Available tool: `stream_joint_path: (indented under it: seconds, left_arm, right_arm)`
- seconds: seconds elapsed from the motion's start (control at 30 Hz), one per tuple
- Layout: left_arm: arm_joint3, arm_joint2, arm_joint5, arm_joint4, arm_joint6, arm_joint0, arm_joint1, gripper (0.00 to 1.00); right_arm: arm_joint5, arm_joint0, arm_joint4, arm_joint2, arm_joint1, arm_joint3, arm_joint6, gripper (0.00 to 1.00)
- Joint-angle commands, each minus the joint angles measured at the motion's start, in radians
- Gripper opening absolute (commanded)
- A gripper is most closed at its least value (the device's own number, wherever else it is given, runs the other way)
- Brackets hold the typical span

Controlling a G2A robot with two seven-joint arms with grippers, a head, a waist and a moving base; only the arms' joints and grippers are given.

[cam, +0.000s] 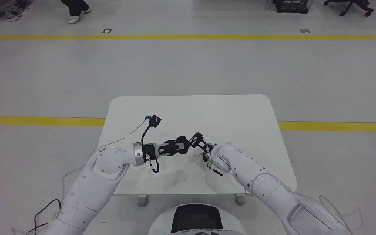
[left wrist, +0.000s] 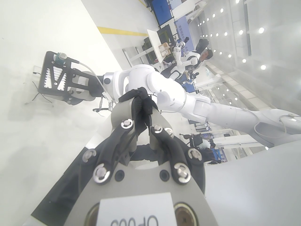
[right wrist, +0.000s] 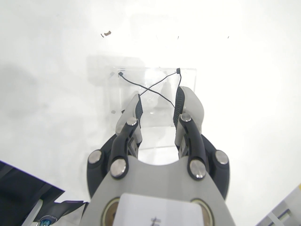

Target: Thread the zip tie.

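Between the spread fingers of the right pincer (right wrist: 158,94), I see the thin black zip tie (right wrist: 150,87) crossing in an X, one strand running up to a finger pad (right wrist: 178,99). Under those tips it lies on a clear plastic block (right wrist: 188,90) on the white table (right wrist: 47,48), with the left pincer (left wrist: 141,99) close beside. Right pincer is partly open and grips nothing; left is clenched, pads pressed together.
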Motion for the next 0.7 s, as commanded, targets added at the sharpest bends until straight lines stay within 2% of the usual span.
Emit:
stream_joint_path:
  seconds: [0.0, 0.4, 0.67]
  left_arm:
    - [0.000, 0.000, 0.000, 0.000, 0.000, 0.000, 0.000, 0.00]
    - [0.000, 0.000, 0.000, 0.000, 0.000, 0.000, 0.000, 0.00]
    - [0.000, 0.000, 0.000, 0.000, 0.000, 0.000, 0.000, 0.00]
  right_arm:
    - [0.000, 0.000, -0.002, 0.002, -0.002, 0.003, 0.000, 0.29]
    - [0.010, -0.005, -0.019, 0.017, -0.012, 0.014, 0.003, 0.24]
    - [0.008, -0.003, -0.024, 0.023, -0.021, 0.028, 0.008, 0.16]
